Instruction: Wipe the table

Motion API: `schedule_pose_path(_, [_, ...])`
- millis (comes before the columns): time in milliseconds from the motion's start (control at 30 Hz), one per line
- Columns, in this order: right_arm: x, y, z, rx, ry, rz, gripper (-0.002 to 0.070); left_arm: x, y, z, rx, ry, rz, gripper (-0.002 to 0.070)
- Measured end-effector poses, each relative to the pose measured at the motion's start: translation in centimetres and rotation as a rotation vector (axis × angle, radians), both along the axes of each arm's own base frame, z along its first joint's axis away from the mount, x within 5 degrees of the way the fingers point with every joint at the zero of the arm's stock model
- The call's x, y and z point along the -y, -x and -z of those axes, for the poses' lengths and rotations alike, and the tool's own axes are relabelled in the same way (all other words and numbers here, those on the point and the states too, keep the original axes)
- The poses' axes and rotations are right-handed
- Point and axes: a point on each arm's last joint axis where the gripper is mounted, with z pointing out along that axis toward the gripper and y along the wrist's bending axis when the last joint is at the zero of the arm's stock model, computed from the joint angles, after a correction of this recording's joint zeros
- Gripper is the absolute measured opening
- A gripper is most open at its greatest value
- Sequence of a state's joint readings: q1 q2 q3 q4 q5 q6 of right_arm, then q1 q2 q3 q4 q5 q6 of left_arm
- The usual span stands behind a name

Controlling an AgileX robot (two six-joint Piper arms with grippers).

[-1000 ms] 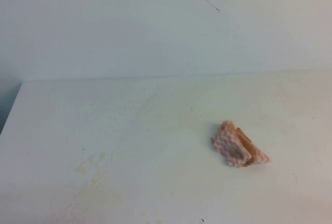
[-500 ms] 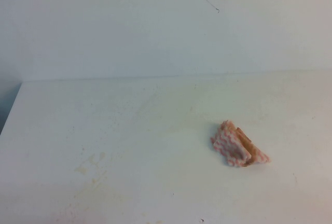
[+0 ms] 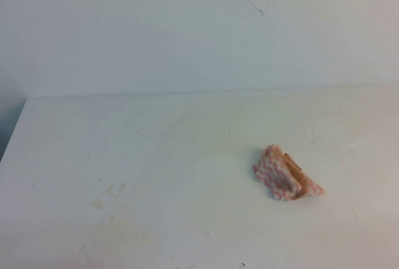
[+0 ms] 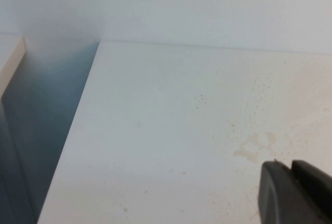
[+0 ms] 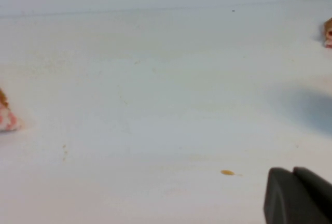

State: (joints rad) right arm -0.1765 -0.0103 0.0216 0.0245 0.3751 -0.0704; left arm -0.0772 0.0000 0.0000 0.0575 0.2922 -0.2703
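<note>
You have a crumpled pink-and-white patterned cloth [image 3: 285,180] lying on the white worktop [image 3: 187,144], on its right-hand part and about midway between the front and the back edge. One brownish fold sticks up along its far side. Nothing is touching it, and neither arm reaches into the high view.

Your left gripper [image 4: 290,166] shows only in its own wrist view. It hangs over the left part of the worktop, and its two dark fingers [image 4: 275,193] are pressed together with just a thin seam between them, holding nothing. Just beyond them lies a pale yellowish stain [image 4: 254,149]. The high view shows the same stain on the front left of the worktop, well apart from the cloth. The worktop's left edge drops away into shadow further off.

Your right gripper [image 5: 293,171] is likewise closed and empty, over a bare stretch of worktop. A small ochre speck [image 5: 227,172] sits on the surface near its tips. A corner of the cloth [image 5: 6,117] peeps in at the edge of that wrist view, well clear of the gripper.

A plain pale wall [image 3: 187,32] rises behind the worktop
</note>
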Motion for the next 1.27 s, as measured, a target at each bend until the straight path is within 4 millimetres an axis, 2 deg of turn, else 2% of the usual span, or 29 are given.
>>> schedule_pose_path(300, [-0.76,-0.05,0.0,0.0,0.0,-0.148,-0.0002,0.0,0.0,0.0,0.0,0.0,0.0,-0.0003])
schedule_pose_path(1267, [-0.8,-0.06,0.0,0.0,-0.002,-0.155,-0.0002,0.0,0.0,0.0,0.0,0.0,0.0,-0.0003])
